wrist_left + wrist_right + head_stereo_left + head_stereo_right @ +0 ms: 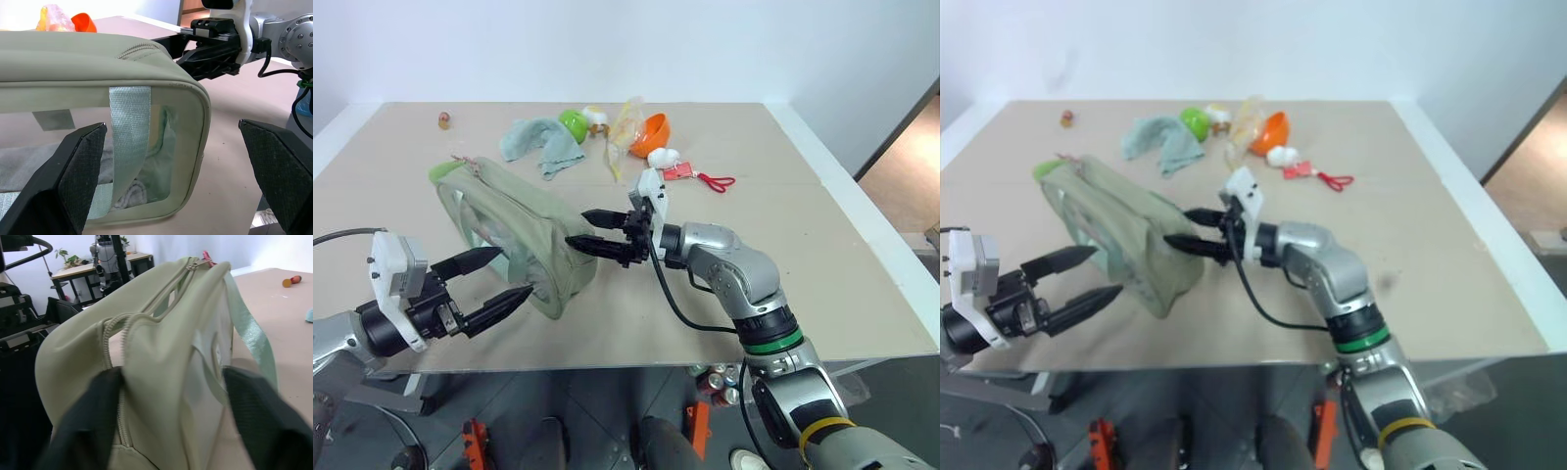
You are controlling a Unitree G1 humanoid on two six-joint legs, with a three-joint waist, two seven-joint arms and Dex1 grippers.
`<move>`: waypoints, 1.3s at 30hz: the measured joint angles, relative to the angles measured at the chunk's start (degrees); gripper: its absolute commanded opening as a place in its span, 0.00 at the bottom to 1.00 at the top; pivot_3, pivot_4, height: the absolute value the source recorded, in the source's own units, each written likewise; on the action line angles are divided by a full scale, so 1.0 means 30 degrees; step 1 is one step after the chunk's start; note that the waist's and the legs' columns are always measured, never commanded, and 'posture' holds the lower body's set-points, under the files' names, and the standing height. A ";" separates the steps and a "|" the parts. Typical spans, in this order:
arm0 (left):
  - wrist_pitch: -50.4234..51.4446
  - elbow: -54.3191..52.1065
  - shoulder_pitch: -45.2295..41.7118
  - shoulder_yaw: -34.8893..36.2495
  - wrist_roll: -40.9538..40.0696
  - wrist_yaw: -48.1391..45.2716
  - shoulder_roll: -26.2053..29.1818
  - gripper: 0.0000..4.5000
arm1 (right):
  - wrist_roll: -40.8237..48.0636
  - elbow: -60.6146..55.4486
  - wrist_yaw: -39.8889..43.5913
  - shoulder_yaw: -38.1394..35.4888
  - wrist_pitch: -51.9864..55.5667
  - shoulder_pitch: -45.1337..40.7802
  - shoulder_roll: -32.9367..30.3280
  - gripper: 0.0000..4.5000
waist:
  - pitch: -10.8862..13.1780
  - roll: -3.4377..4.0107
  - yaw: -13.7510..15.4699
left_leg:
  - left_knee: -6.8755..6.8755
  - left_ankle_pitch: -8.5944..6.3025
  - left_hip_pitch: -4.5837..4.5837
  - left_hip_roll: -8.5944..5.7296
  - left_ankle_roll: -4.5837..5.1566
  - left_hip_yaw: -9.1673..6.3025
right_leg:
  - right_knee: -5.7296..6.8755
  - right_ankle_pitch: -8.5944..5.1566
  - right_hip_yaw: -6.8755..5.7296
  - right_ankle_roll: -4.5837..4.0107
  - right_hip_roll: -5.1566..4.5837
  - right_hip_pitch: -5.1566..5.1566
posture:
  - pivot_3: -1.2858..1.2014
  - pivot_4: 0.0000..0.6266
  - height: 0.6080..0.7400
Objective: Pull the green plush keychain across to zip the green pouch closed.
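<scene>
The green pouch (pixel 504 225) lies on the table, a sage fabric bag with clear window sides and a webbing strap (pixel 128 142). At its far left end sits the green plush keychain (pixel 440 172) on a thin red cord. My right gripper (pixel 586 230) reaches in level from the right, with one finger on each side of the pouch's near end (pixel 161 357), and it is closing on the fabric by the zipper. My left gripper (pixel 491 282) is open just in front of the pouch's near corner, which lies between its fingers (pixel 73 176) without touching them.
Behind the pouch lie a teal rag (pixel 543 144), a glossy lime round toy (pixel 573 121), an orange bowl (pixel 652 133), a clear plastic bag (pixel 625 127) and a red tag (pixel 700 177). A small object (pixel 443 120) sits far left. The table's front edge (pixel 636 352) is near.
</scene>
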 measured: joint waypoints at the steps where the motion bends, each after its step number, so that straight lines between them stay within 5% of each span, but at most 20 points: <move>1: -0.0062 0.0001 0.0060 -0.0008 0.0060 0.0004 -0.0030 1.00 | 0.0013 0.0006 0.0269 0.0000 0.0021 0.0000 -0.0024 0.38 | 0.0001 0.0001 0.0000 | 0.0000 -0.0001 -0.0002 -0.0001 -0.0001 0.0003 | 0.0000 -0.0002 0.0001 0.0002 -0.0003 -0.0002 | 0.52 0.24 1.00; 6: -0.0148 0.0008 0.0058 -0.0400 0.0468 0.0084 -0.0193 1.00 | 0.0050 -0.0043 0.0824 -0.0001 0.0362 0.0002 -0.0342 0.02 | 0.0000 0.0000 0.0001 | 0.0002 -0.0003 -0.0005 -0.0005 -0.0005 0.0005 | -0.0001 -0.0004 0.0003 0.0006 -0.0009 0.0000 | 0.52 0.24 1.00; 16: -0.0389 0.0115 -0.0569 -0.1097 0.0740 0.0211 -0.0610 1.00 | -0.0400 -0.0106 0.3750 0.0205 -0.0507 -0.0719 -0.2870 0.02 | 0.0011 -0.0003 0.0014 | 0.0008 -0.0006 -0.0015 -0.0025 -0.0010 0.0016 | -0.0008 -0.0014 0.0014 0.0029 -0.0021 -0.0004 | 0.52 0.24 1.00; 31: -0.0534 0.0228 -0.1550 -0.2467 0.0772 0.0519 -0.0858 1.00 | -0.4677 1.5333 1.2005 0.0057 -1.2233 -0.7965 -0.5691 0.02 | 0.0061 0.0008 0.0000 | -0.0002 -0.0036 -0.0004 -0.0028 -0.0016 0.0024 | -0.0009 0.0006 0.0027 -0.0044 -0.0012 0.0005 | 0.52 0.24 1.00; 32: -0.0534 0.0243 -0.1601 -0.2609 0.0779 0.0542 -0.0857 1.00 | -0.4845 1.6005 1.2132 -0.0105 -1.2375 -0.8150 -0.5695 0.16 | 0.0072 0.0019 0.0002 | -0.0002 -0.0036 -0.0006 -0.0032 -0.0016 0.0023 | -0.0009 0.0007 0.0029 -0.0045 -0.0014 0.0004 | 0.52 0.24 1.00; 39: -0.0529 0.0814 -0.2403 -0.3012 0.0822 0.0537 -0.0848 1.00 | -0.3921 1.4495 1.0640 -0.2398 -1.0750 -0.7654 -0.5588 0.68 | 0.0098 0.0046 0.0006 | 0.0003 -0.0036 -0.0005 -0.0030 -0.0018 0.0012 | 0.0004 0.0007 0.0026 -0.0040 -0.0008 0.0007 | 0.52 0.24 1.00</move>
